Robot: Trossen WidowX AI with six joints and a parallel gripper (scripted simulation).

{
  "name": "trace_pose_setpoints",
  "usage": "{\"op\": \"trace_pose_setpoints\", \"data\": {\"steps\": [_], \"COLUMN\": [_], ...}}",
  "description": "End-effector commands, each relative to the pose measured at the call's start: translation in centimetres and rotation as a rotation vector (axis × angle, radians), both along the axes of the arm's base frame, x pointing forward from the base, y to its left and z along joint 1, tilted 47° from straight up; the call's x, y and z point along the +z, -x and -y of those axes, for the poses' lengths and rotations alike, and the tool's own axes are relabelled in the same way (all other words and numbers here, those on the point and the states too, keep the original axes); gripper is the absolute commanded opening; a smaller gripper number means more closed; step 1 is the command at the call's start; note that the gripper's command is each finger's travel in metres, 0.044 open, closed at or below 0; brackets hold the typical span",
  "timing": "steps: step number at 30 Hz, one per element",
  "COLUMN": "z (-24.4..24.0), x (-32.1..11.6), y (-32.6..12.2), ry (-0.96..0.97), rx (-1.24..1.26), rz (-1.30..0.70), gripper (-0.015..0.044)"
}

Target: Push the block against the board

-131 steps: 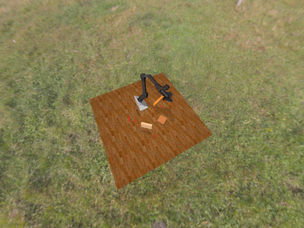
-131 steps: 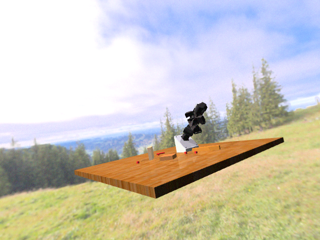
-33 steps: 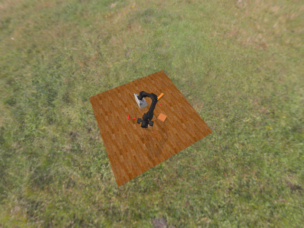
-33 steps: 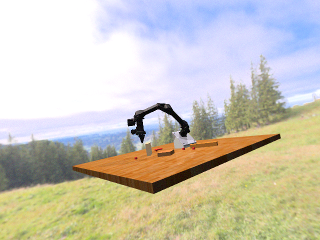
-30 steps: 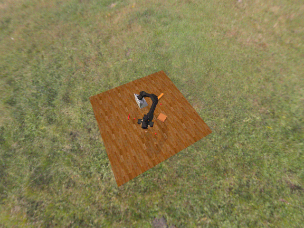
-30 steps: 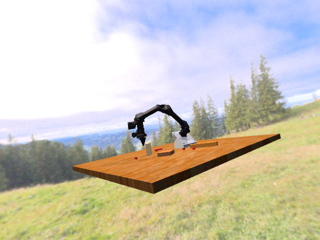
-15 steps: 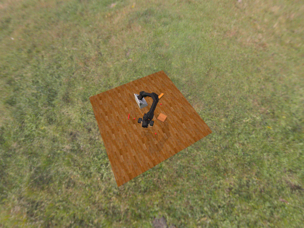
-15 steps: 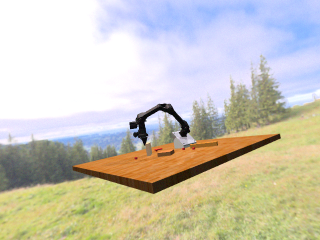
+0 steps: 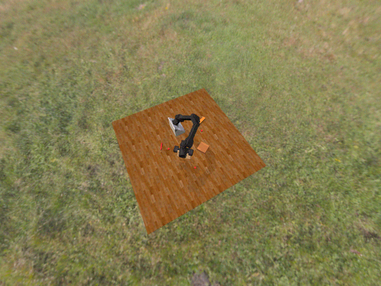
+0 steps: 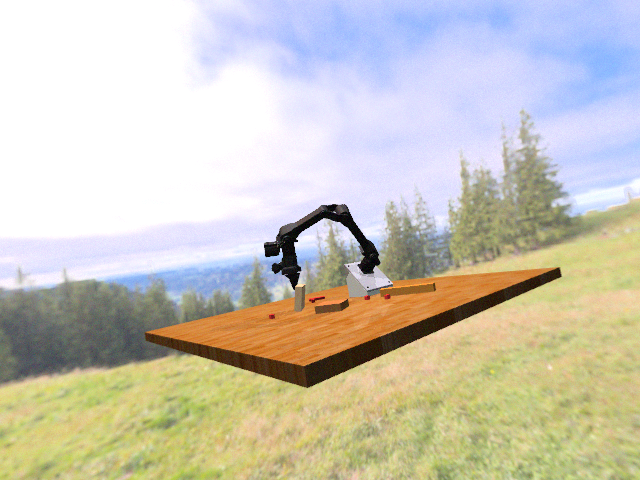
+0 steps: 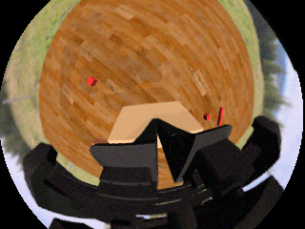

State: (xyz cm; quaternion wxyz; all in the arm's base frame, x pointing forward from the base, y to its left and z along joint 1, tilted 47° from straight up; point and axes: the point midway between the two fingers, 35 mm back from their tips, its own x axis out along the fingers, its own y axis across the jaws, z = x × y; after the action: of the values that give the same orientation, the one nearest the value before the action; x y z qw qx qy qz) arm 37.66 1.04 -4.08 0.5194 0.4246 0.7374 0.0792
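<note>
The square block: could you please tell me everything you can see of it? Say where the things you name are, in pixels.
The square block (image 9: 203,147) (image 10: 331,306) is a plain orange-brown slab, much wider than it is thick, with a square top and darker sides. It may be wood, but the surface shows no clear grain. It lies flat on the table (image 9: 159,190) (image 10: 268,343), beside the upright pale block (image 9: 188,157) (image 10: 299,298) (image 11: 148,112) with a gap between them. Only the table appears to touch it; the claw (image 9: 183,154) (image 10: 295,287) (image 11: 155,121) is off it.
</note>
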Motion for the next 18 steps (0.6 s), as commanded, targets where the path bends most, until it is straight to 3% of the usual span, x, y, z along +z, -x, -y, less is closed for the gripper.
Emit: {"op": "trace_pose_setpoints", "data": {"steps": [1, 18], "z": [-0.4, -0.8], "x": [0.1, 0.6], "y": [0.6, 1.6], "ry": [-0.005, -0.005], "rx": [0.000, 0.000], "rz": [-0.007, -0.008], "gripper": [0.0000, 0.0000]}}
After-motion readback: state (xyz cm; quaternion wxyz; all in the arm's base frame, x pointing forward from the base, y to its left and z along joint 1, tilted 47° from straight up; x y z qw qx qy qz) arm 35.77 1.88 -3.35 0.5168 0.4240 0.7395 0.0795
